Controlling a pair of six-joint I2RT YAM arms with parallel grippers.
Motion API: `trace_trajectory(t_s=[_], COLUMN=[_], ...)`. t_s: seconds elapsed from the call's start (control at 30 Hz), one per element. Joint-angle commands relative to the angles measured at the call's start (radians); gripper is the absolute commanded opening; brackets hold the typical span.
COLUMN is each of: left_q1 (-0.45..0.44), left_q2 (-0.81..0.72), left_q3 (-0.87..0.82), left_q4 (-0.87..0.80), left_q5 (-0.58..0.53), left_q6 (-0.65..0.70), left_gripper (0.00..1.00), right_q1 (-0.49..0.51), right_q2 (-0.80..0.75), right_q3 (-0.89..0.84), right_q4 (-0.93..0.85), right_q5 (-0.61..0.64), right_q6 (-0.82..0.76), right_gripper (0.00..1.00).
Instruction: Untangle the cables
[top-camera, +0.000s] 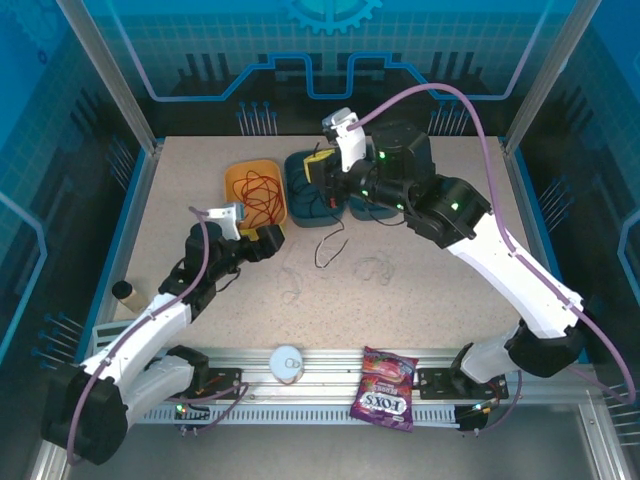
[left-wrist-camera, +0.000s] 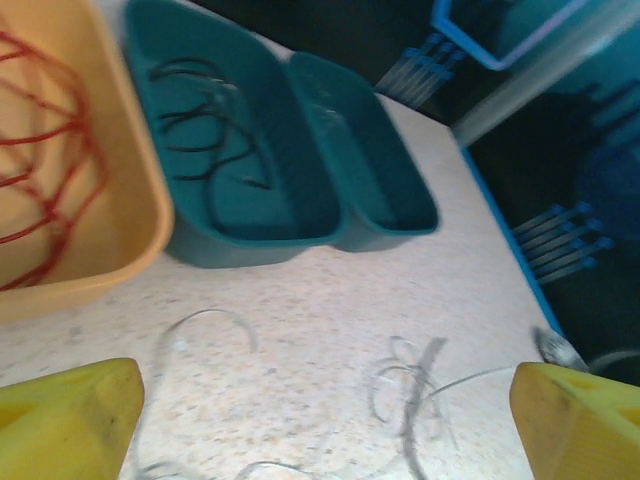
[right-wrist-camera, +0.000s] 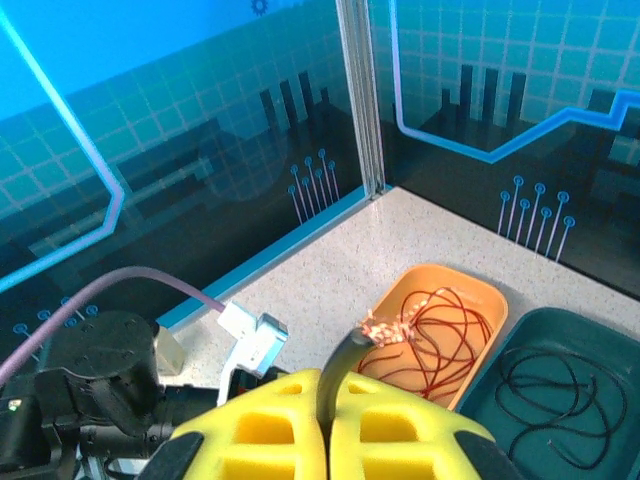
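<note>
The purple sweet bag (top-camera: 385, 388), lying across the aluminium rail (top-camera: 320, 390), reads "FOX'S" in white letters. The smaller print above that is illegible.

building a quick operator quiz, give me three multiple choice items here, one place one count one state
1. The red cable lies: a) on the table b) on the front rail c) in the orange bin
2. Bins in all: a) two b) three c) five
3. The right gripper is: a) shut on a dark cable b) wide open c) shut on nothing
Key: c, red loops inside its walls; b, one orange, two teal bins; a, fingers meet around it.
</note>
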Motion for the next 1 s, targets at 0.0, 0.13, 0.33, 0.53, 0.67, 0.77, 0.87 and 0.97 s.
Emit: trace_trajectory(t_s=[0.0, 0.13, 0.33, 0.53, 0.67, 0.77, 0.87, 0.97], left_q1=[0.006, -0.018, -0.065, -0.068, -0.068, -0.070, -0.081, -0.099], left_q2=[0.046, 0.113, 0.168, 0.155, 0.140, 0.141, 0.148, 0.160], left_q3=[0.000, 0.009, 0.011, 0.003, 0.004, 0.001, -0.002, -0.020], left_q4=[0.176, 0.215, 0.236, 0.195, 0.161, 0.154, 0.126, 0.124], left_q5=[0.185, 0.209, 0.167, 0.086, 0.073, 0.091, 0.081, 0.068], left_q6=[-0.003, -0.021, -0.020, -0.026, -0.005, 0.015, 0.037, 0.054], left_gripper=[0.89, 0.85, 0.85, 0.95, 0.95, 0.95, 0.95, 0.91], right_q1=[-0.013, -0.021, -0.034, -0.040, -0.040, -0.044, -0.054, -0.060], right_q2=[0.009, 0.010, 0.019, 0.038, 0.041, 0.044, 0.050, 0.061], right_q3=[0.034, 0.041, 0.057, 0.129, 0.178, 0.200, 0.221, 0.262], right_q4=[-0.029, -0.024, -0.042, -0.093, -0.109, -0.110, -0.107, -0.114], right_q5=[-0.033, -0.065, -0.076, -0.076, -0.061, -0.033, -0.030, -0.045], right_q6=[-0.013, -0.012, -0.012, -0.039, -0.064, -0.078, -0.079, -0.077], right_gripper=[0.08, 0.08, 0.08, 0.08, 0.09, 0.09, 0.09, 0.09])
